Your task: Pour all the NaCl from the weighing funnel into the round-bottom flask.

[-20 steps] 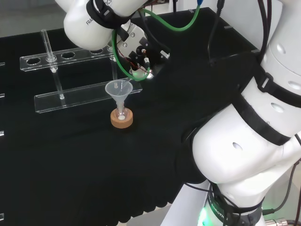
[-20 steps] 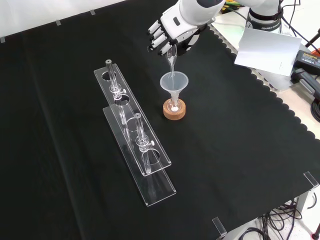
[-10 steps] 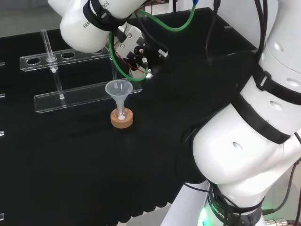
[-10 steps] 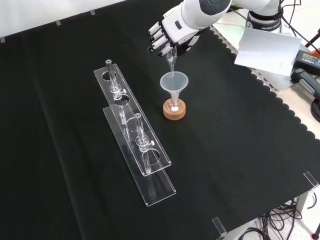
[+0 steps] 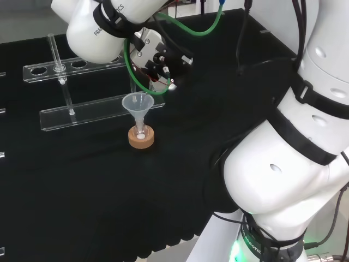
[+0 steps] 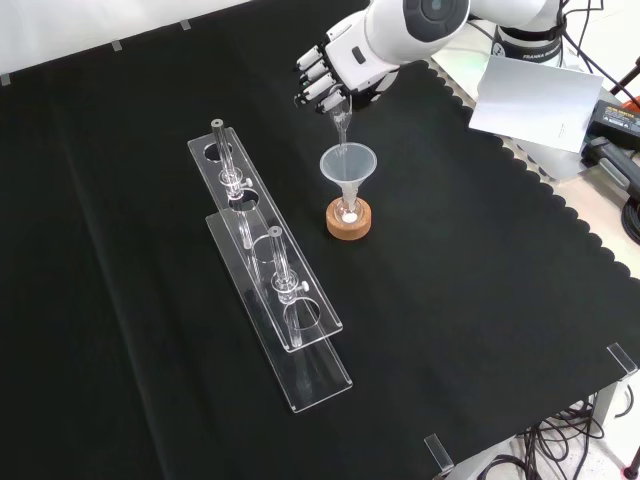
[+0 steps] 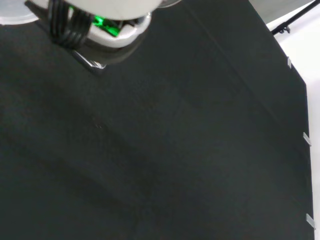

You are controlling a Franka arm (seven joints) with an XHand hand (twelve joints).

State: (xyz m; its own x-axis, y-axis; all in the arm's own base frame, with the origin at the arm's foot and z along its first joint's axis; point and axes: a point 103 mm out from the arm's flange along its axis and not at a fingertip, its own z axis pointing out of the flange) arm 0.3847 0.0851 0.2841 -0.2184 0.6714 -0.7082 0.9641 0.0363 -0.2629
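A black cloth [image 6: 480, 300] covers the bench. On it lies a long clear plastic rack [image 6: 265, 270] holding upright glass tubes. In the front view, the black and white hand [image 6: 330, 72] hangs at the top, fingers curled around a slim clear glass weighing funnel [image 6: 340, 120] whose tip points down just above a clear cone-shaped funnel [image 6: 347, 165]. That funnel sits in the small round-bottom flask [image 6: 348, 212], which holds white powder, on a cork ring stand [image 6: 348, 221].

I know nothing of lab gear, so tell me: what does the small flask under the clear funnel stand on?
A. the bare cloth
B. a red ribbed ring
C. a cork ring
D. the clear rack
C: in the front view the flask under the funnel sits in a tan cork ring on the black cloth.
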